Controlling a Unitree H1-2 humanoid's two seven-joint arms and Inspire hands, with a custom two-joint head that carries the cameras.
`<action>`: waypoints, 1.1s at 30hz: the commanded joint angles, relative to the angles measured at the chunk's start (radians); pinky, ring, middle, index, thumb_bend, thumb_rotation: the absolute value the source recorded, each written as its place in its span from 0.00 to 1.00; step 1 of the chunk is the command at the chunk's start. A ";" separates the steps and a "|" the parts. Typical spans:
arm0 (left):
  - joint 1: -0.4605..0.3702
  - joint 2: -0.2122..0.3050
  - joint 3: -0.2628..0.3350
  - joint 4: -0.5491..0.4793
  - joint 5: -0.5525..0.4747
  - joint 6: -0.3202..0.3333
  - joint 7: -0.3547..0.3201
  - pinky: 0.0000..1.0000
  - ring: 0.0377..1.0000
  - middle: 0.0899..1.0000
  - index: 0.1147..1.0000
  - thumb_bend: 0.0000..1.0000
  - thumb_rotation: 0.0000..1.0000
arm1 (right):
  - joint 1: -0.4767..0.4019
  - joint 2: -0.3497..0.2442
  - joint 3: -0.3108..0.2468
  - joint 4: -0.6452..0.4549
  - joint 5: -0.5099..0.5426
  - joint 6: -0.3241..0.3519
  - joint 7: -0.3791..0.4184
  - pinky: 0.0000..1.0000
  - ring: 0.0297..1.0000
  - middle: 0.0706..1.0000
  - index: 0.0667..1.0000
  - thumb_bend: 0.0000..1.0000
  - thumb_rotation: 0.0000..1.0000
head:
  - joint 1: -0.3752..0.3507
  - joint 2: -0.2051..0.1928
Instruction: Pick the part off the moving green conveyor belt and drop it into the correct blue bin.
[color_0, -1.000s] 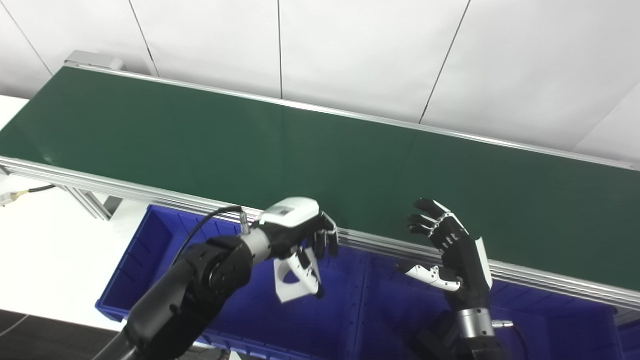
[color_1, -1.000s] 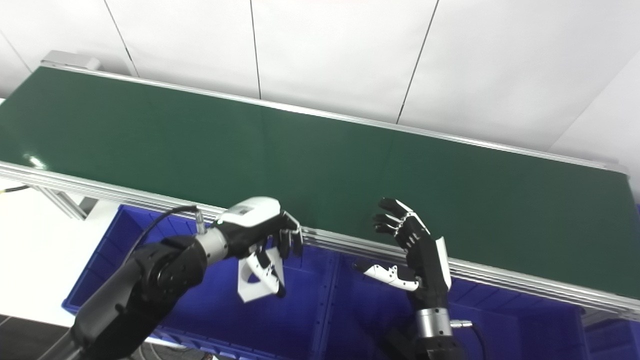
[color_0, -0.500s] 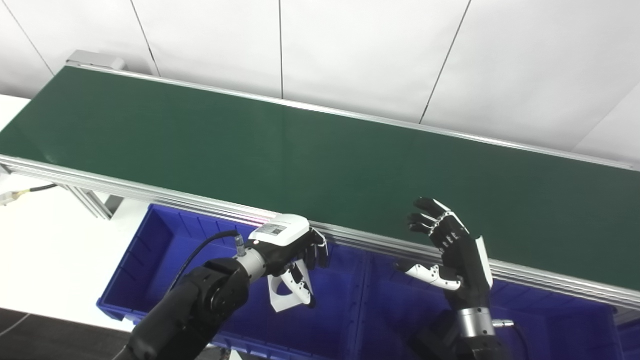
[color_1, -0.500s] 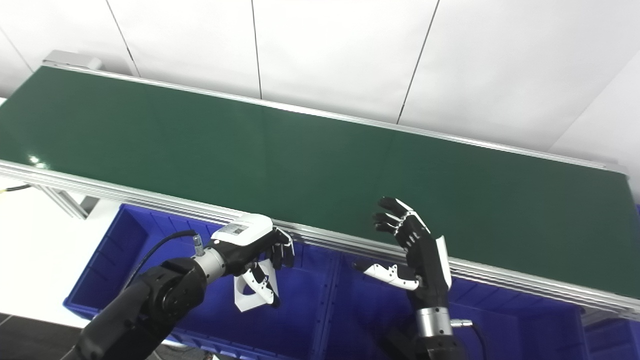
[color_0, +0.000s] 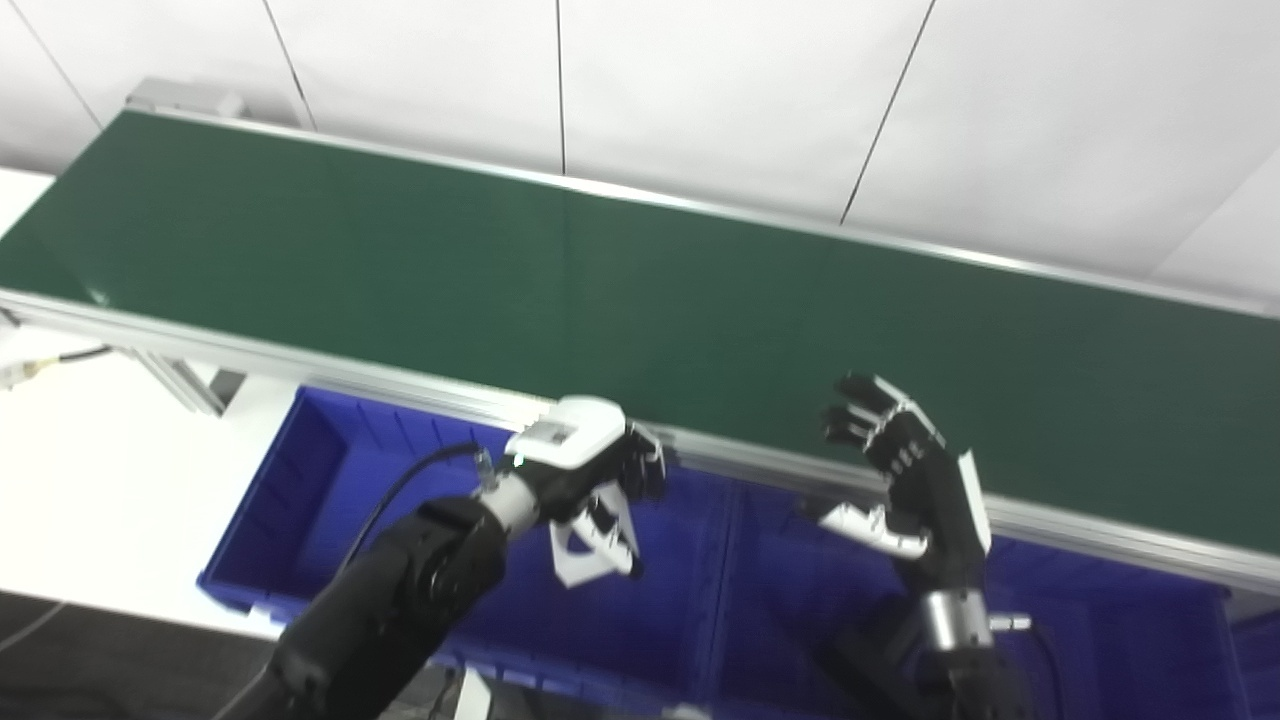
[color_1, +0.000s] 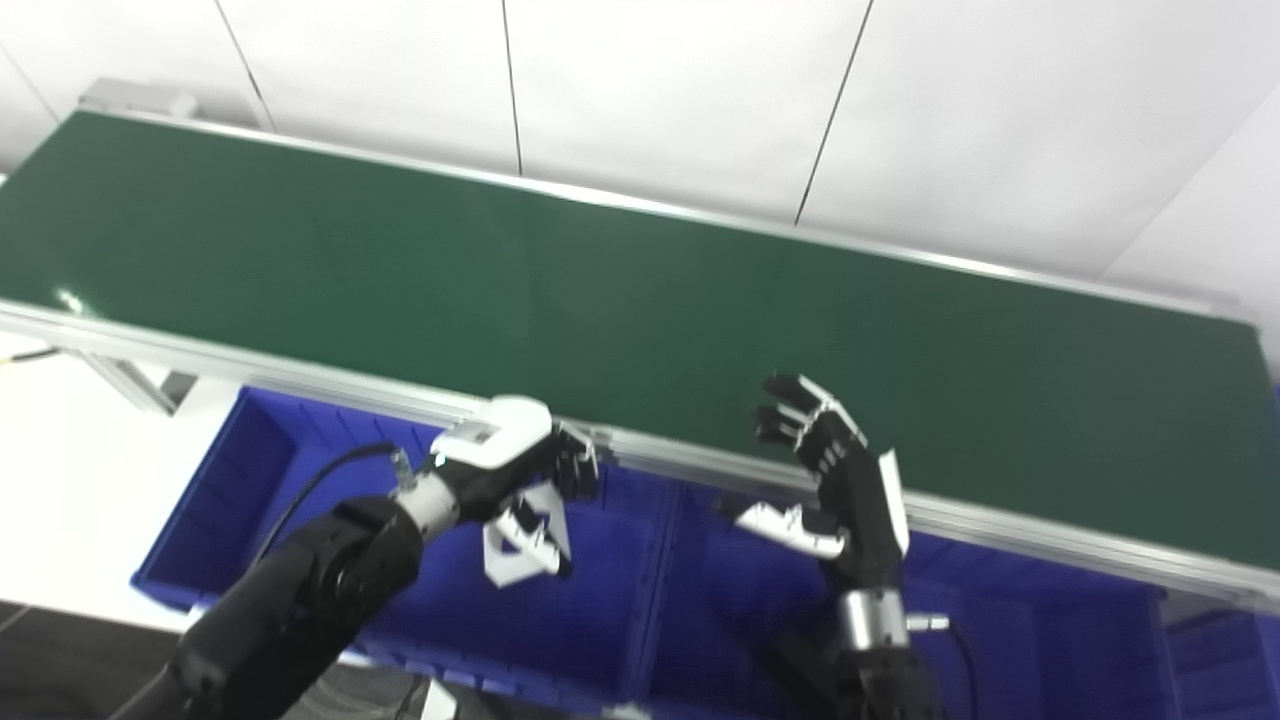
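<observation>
My left hand (color_0: 590, 475) hangs over the leftmost blue bin (color_0: 330, 500), just in front of the conveyor's near rail. It is shut on a white bracket-like part (color_0: 585, 550) that dangles below its fingers, above the bin's inside. The green conveyor belt (color_0: 600, 290) runs across the picture with nothing on it. My right hand (color_0: 905, 480) stands upright and open, fingers spread, over the middle blue bin (color_0: 800, 620) by the belt's near edge, holding nothing.
An aluminium rail (color_0: 300, 365) borders the belt on the near side. A third blue bin (color_0: 1130, 650) lies at the right. White wall panels rise behind the belt, and a white table top with a cable (color_0: 60, 360) shows at the left.
The left hand sank with the white part over the left bin, then shifted slightly right. The whole picture has tilted a little, so the camera moved. The right hand kept its pose.
</observation>
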 joint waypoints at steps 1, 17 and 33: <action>-0.035 -0.014 -0.002 -0.016 0.013 -0.026 0.032 0.35 0.38 0.47 0.46 0.50 0.00 | -0.019 -0.015 -0.010 -0.048 0.032 0.005 0.008 0.65 0.71 0.78 0.76 0.87 0.19 | 0.013 0.003; -0.026 -0.023 0.008 -0.010 0.004 -0.023 0.028 0.35 0.38 0.47 0.46 0.50 0.00 | -0.011 -0.024 -0.002 -0.050 0.038 0.005 0.003 0.66 0.72 0.78 0.76 0.86 0.19 | -0.004 -0.006; -0.021 -0.022 0.010 -0.039 0.004 0.008 -0.027 0.40 0.48 0.52 0.43 0.52 0.06 | -0.010 -0.021 -0.001 -0.044 0.041 -0.006 0.007 0.66 0.71 0.78 0.76 0.87 0.19 | -0.015 -0.015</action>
